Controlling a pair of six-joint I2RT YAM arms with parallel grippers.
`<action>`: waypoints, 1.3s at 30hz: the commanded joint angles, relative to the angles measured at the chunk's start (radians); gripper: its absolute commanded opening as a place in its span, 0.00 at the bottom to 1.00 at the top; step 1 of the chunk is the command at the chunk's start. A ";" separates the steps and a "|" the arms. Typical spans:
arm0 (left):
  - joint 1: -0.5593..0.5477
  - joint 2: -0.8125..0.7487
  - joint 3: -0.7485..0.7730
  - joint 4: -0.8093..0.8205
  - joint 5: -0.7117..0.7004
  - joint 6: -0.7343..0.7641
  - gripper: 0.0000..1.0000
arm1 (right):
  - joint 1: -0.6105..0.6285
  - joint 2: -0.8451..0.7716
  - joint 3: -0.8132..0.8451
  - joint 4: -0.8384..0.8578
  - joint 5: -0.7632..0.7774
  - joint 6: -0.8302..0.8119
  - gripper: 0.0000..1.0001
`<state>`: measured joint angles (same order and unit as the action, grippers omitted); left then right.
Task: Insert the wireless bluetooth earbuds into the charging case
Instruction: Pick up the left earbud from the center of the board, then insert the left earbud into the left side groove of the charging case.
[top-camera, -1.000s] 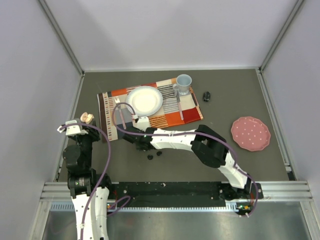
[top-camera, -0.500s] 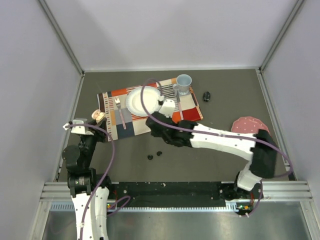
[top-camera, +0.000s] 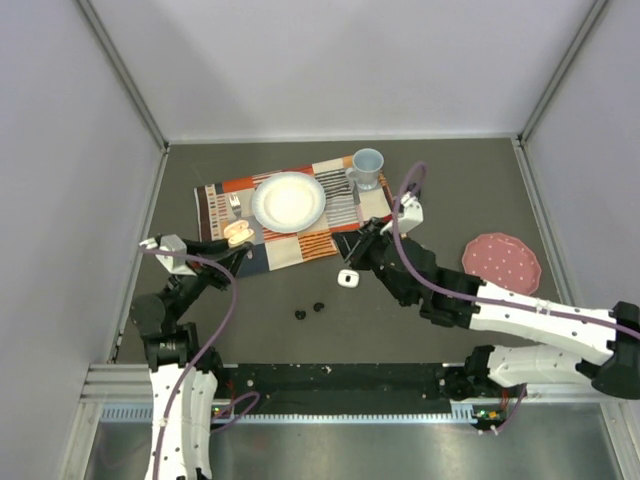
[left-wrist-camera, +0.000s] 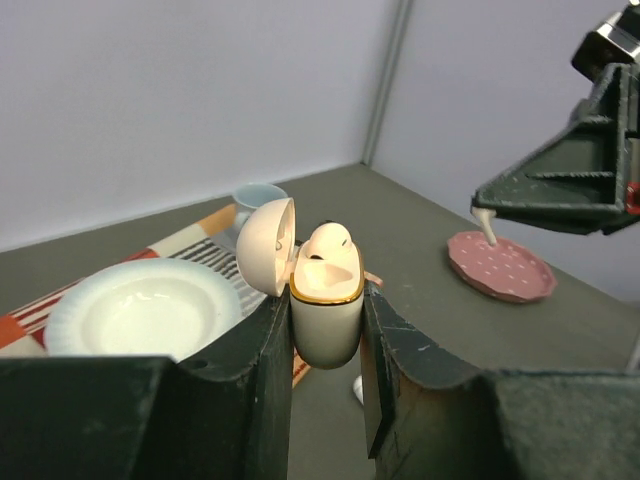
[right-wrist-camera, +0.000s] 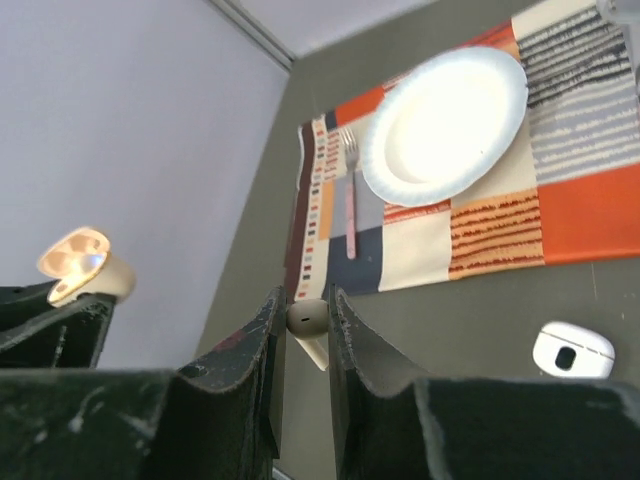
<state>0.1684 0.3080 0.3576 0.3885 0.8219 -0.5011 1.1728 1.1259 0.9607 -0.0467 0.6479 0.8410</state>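
My left gripper (top-camera: 234, 241) is shut on a cream charging case (top-camera: 238, 233) and holds it above the table's left side. In the left wrist view the gripper (left-wrist-camera: 325, 312) grips the case (left-wrist-camera: 325, 320) upright; its lid (left-wrist-camera: 266, 246) is open and one white earbud (left-wrist-camera: 329, 241) sits in it. My right gripper (top-camera: 358, 240) is shut on a white earbud (right-wrist-camera: 309, 320), stem down, held between its fingertips (right-wrist-camera: 308, 305) above the table. Two black earbuds (top-camera: 300, 314) (top-camera: 319, 307) lie on the table in front.
A small white case (top-camera: 348, 278) lies on the table, also in the right wrist view (right-wrist-camera: 573, 350). A patchwork placemat (top-camera: 330, 225) holds a white plate (top-camera: 289, 200), fork (right-wrist-camera: 350, 200) and blue cup (top-camera: 367, 167). A pink plate (top-camera: 501, 266) sits at right.
My right arm has swung from the placemat's front edge to the right, carrying the white earbud, and uncovered the small white case. My left gripper has moved right with the cream case.
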 joint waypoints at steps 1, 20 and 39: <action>-0.016 0.045 -0.042 0.407 0.174 -0.218 0.00 | -0.006 -0.098 -0.094 0.296 0.004 -0.108 0.06; -0.481 0.163 -0.124 0.467 -0.092 -0.027 0.00 | 0.096 -0.075 -0.128 0.686 0.010 -0.321 0.06; -0.699 0.295 -0.120 0.556 -0.294 0.121 0.00 | 0.177 0.028 -0.099 0.769 -0.048 -0.329 0.06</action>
<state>-0.5068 0.5957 0.2337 0.8764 0.5793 -0.4278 1.3342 1.1305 0.8227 0.6724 0.6289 0.5159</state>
